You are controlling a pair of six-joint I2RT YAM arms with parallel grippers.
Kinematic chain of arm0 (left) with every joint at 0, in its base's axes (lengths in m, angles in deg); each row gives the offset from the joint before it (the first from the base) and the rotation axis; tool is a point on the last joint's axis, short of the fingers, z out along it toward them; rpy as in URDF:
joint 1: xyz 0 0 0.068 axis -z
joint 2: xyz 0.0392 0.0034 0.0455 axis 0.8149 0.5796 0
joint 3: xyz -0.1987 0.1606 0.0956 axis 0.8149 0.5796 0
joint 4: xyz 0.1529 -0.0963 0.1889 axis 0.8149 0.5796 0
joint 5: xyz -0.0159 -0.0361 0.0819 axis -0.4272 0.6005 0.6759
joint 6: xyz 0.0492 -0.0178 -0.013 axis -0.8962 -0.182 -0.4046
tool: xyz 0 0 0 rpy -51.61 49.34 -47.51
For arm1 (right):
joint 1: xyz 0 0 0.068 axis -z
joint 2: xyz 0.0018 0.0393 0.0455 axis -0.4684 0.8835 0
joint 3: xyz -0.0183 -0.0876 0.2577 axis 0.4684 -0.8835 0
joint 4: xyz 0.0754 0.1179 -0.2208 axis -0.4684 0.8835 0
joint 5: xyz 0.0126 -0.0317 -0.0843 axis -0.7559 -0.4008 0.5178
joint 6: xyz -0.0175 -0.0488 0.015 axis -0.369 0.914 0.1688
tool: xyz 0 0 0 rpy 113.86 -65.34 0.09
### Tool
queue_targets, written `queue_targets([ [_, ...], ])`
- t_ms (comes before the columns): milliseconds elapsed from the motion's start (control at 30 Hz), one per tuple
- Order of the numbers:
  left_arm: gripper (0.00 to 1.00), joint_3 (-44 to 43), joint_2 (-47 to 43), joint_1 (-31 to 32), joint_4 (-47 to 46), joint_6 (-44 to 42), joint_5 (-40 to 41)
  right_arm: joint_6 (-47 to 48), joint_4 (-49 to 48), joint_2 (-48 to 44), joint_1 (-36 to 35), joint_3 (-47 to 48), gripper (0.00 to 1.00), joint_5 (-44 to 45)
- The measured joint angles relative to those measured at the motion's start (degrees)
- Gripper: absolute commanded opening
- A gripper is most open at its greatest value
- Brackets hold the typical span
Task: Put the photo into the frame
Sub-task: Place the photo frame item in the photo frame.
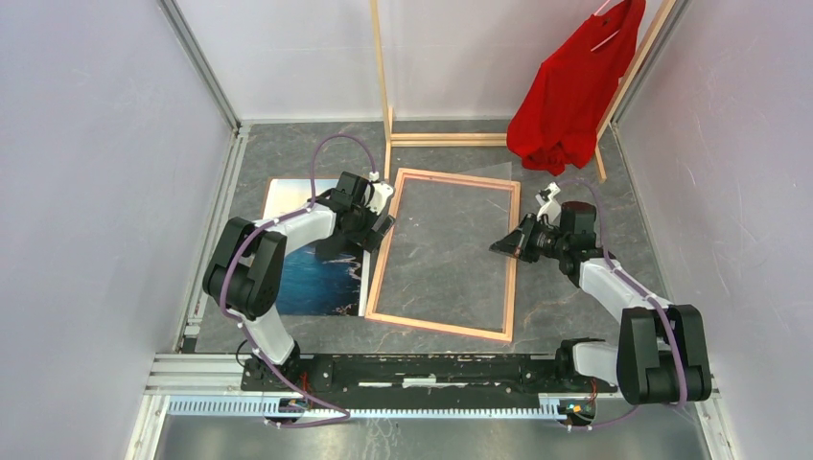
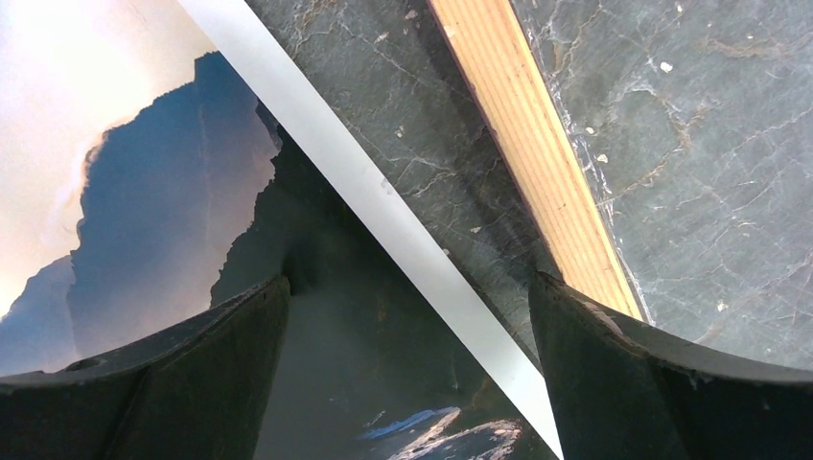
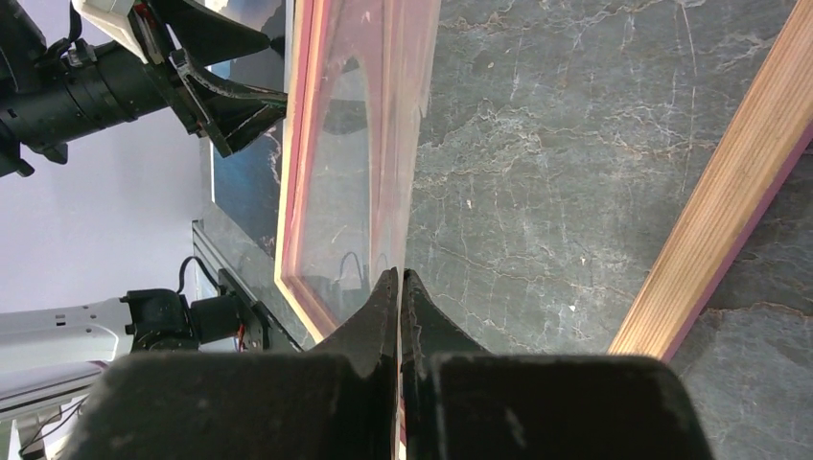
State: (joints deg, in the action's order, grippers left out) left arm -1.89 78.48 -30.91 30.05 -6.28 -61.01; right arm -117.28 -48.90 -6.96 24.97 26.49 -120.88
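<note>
Lighting bright, even, diffuse from overhead; soft shadows on counter (image 1: 288, 153); top view sharp; in left wrist view, left pincer (image 2: 410, 280) dark and soft-focus, photo (image 2: 58, 115) sky washed near white.

Hidden under left arm (image 1: 297, 222): middle of big print of blue sea and dark mountains (image 1: 324, 283). Cut off at top edge: red shirt (image 1: 566, 96), tall bare-wood rack (image 1: 378, 57).

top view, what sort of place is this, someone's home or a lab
Most likely a lab robot cell: plain pale walls on aluminium rails, two arms bolted to a base rail, and a red shirt as a prop.
</note>
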Motion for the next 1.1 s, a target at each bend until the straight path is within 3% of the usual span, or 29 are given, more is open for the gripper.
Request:
queue_targets([
  [533, 1.0, 0.02, -0.02, 0.22, -0.09, -0.9, -0.02, -2.19, -4.83, -3.54, -0.02, 0.02, 0.0, -3.54],
  [1100, 1.0, 0.04, -0.11, 0.55, -0.13, -1.46, 0.37, -5.07, -6.84, 0.37, 0.13, -0.55, 0.0, -2.89],
])
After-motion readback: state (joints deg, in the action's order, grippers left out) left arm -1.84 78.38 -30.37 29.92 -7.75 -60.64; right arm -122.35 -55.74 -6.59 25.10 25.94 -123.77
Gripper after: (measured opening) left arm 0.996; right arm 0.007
